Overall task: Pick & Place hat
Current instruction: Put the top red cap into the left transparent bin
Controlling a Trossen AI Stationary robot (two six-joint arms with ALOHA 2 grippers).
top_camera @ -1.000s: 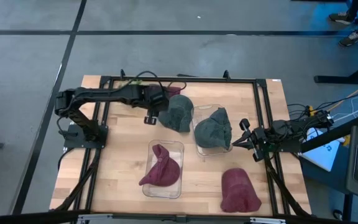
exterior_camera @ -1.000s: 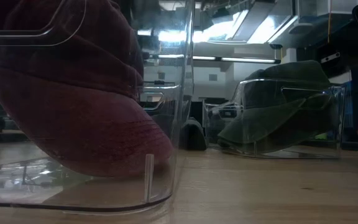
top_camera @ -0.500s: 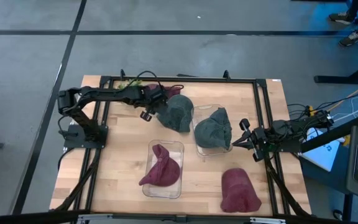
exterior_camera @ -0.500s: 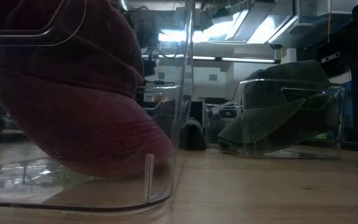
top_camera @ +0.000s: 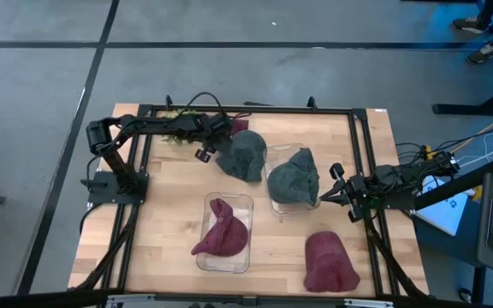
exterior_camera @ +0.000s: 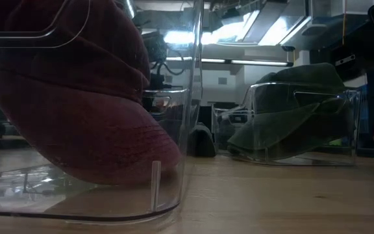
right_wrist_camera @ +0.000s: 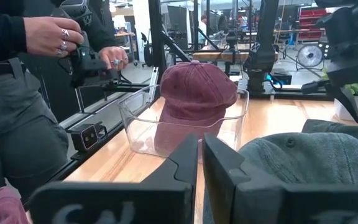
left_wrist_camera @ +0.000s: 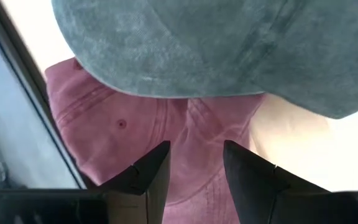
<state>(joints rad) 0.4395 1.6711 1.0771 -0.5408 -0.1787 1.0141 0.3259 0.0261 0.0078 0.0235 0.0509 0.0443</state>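
Note:
A pink hat (top_camera: 241,125) (left_wrist_camera: 129,134) lies on the table near the far edge, partly under the brim of a dark green hat (top_camera: 245,155) (left_wrist_camera: 229,43). My left gripper (top_camera: 224,131) (left_wrist_camera: 194,171) is open just above the pink hat, touching nothing. Another green hat (top_camera: 294,178) (exterior_camera: 291,114) sits in a clear bin. A maroon hat (top_camera: 224,229) (exterior_camera: 63,97) (right_wrist_camera: 194,93) fills a second clear bin, and a third maroon hat (top_camera: 328,261) rests on the table's near right. My right gripper (top_camera: 335,185) (right_wrist_camera: 201,155) waits shut at the right edge.
A black frame rail (top_camera: 246,109) runs along the far edge just behind the pink hat. The two clear bins (top_camera: 245,257) (top_camera: 274,205) stand mid-table. A person (right_wrist_camera: 17,93) stands at the near side of the table holding a device. Bare wood (top_camera: 165,214) lies on the near left.
My left gripper has drawn a little toward the far edge, closer to the pink hat, while the arm behind it has swung toward the far-left corner. The hats have stayed where they were.

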